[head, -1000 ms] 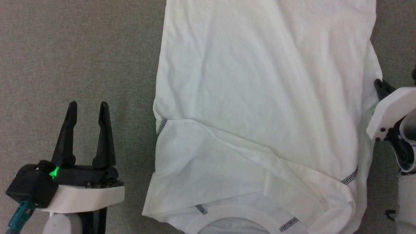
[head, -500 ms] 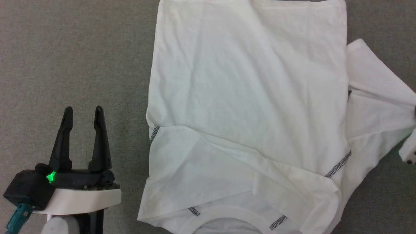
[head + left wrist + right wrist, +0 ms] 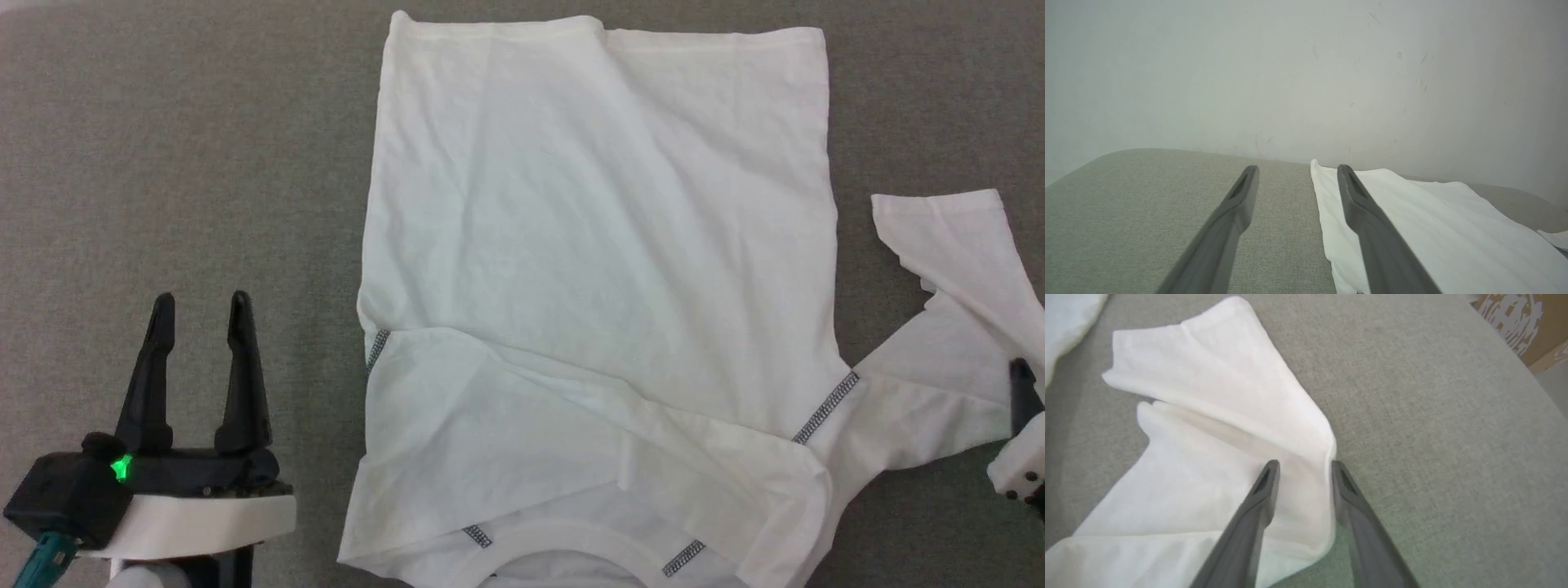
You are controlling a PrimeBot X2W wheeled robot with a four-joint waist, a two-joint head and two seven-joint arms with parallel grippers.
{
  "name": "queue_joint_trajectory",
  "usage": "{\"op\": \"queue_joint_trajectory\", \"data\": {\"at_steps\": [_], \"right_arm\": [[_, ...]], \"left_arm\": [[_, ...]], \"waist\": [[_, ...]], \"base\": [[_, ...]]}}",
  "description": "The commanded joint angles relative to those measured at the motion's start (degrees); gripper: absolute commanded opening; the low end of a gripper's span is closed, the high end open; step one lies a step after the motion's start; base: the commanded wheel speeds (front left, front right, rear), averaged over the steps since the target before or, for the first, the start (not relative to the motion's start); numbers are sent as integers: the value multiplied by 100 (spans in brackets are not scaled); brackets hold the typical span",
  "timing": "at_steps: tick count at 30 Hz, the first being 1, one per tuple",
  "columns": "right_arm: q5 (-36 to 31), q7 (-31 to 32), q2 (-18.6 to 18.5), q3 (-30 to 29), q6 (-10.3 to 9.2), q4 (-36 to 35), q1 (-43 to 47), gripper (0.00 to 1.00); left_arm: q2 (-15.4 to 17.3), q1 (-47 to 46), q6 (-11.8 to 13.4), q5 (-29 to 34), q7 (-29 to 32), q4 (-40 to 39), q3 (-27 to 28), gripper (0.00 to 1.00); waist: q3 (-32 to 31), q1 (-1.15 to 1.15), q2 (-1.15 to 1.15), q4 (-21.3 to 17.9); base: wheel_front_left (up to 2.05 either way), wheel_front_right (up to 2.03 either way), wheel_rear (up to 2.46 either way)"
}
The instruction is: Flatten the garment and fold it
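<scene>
The garment [image 3: 596,245] lies on the tabletop [image 3: 204,163]. At its outstretched sleeve [image 3: 1208,416] the right end effector [image 3: 1303,467] stands half-spread astride the edge, pinching nothing, probably to leave it flat. The left end effector [image 3: 200,306] hovers wide-spread beside the garment's opposite edge.

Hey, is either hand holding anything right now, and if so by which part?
Nothing is held. The left hand stands open beside the garment. The right hand is open astride the folded edge of the sleeve, not pinching it.
</scene>
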Motion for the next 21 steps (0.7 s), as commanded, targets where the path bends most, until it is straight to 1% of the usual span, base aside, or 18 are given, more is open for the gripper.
{"op": "queue_joint_trajectory", "data": {"at_steps": [1, 4, 6, 10, 12, 17, 21], "right_arm": [[63, -66, 14, 62, -5, -90, -137, 100], [154, -21, 14, 170, -5, -456, -335, 100], [127, 75, -55, 236, -5, -681, -465, 100], [-123, 302, -492, 484, -5, -821, -713, 100], [-177, 384, -631, 488, -5, -722, -919, 100], [-346, 558, -956, 731, -5, -284, -1312, 100], [-396, 718, -1039, 808, -5, 41, -1545, 100]], "left_arm": [[21, 27, -25, 77, -27, -34, 27, 100], [33, 43, -15, 85, -27, -70, 31, 100], [41, 50, -12, 86, -27, -100, 32, 100], [56, 19, -11, 89, -27, -152, 15, 100], [59, -13, -12, 91, -27, -160, -23, 100], [87, -140, -18, 75, -27, -180, -106, 100], [124, -246, -23, 63, -27, -167, -163, 100]], "waist": [[-19, 1, 1, -18], [-29, 1, 1, -41], [-4, 1, 1, -46], [120, 1, 1, -31], [210, 1, 1, -7], [467, 1, 1, 75], [654, 1, 1, 151]], "base": [[0, 0, 0], [0, 0, 0], [0, 0, 0], [0, 0, 0], [0, 0, 0], [0, 0, 0], [0, 0, 0]]}}
